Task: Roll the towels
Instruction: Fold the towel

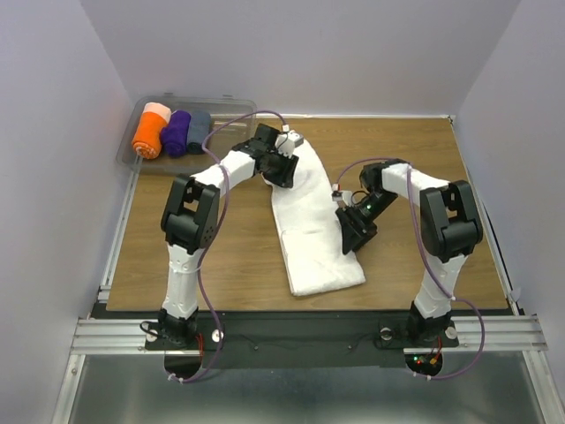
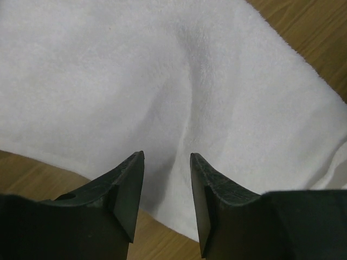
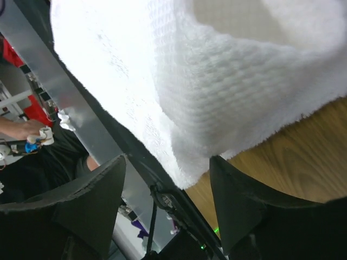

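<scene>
Presently, in the top view, the white towel (image 1: 311, 221) lies as a long strip slanting across the middle of the tabletop (image 1: 203, 256). Its far end sits under the left gripper (image 1: 284, 152) and its right edge is just beside the right gripper (image 1: 351, 225). A bin (image 1: 234, 108) holding coloured rolls (image 1: 174, 132) stands at the far left corner. Judgement: no roll is formed yet, and a tight one calls for pinching one short end squarely and turning it over evenly. Left wrist view: left gripper (image 2: 167, 162) jaws narrowly apart, holding nothing, poised over the towel (image 2: 162, 70), which shows one soft crease running toward them. Right wrist view: right gripper (image 3: 168, 162) jaws wide and empty, with the towel's (image 3: 217, 81) thick plush edge, apparently doubled, reaching between them.
</scene>
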Robot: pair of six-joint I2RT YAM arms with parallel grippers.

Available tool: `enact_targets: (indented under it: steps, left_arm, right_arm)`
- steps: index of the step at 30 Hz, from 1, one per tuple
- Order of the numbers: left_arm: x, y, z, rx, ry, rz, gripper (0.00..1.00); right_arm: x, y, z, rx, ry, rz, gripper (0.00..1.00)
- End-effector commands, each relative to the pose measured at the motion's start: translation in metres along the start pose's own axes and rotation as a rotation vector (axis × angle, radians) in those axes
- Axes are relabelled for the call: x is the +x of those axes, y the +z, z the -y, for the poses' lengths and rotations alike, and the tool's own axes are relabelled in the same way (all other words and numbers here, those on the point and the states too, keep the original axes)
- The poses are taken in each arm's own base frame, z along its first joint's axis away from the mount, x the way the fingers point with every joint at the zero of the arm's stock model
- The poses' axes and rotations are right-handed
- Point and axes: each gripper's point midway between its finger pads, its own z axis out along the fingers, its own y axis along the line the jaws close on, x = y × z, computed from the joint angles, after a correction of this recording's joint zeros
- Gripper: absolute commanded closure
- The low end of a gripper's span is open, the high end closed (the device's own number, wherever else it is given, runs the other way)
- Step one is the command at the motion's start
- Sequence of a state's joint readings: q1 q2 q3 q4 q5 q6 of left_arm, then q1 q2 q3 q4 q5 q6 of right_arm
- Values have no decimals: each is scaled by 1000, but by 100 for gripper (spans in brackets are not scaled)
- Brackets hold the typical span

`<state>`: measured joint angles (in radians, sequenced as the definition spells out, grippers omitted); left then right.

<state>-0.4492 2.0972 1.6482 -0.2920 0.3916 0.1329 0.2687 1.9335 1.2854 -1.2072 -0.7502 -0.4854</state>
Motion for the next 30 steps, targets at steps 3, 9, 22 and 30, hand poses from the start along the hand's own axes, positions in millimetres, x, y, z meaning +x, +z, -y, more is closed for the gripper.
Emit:
enact_targets:
  steps: [3,9,22,30]
  left_arm:
    - [-2,24,-6,-52,11,-42,50]
    - [-18,62,-9,-18,86,-31,50]
    - [-157,27,1,-45,298,315,16]
    - [-151,-53,16,-45,177,360,20]
  right_arm:
    - [-30,-51,-1,30,-56,163,30]
    - [-40,-80,4,25,-28,273,30]
    - [-48,-89,12,65,-36,362,41]
    - [-125,-117,49,235,-45,533,49]
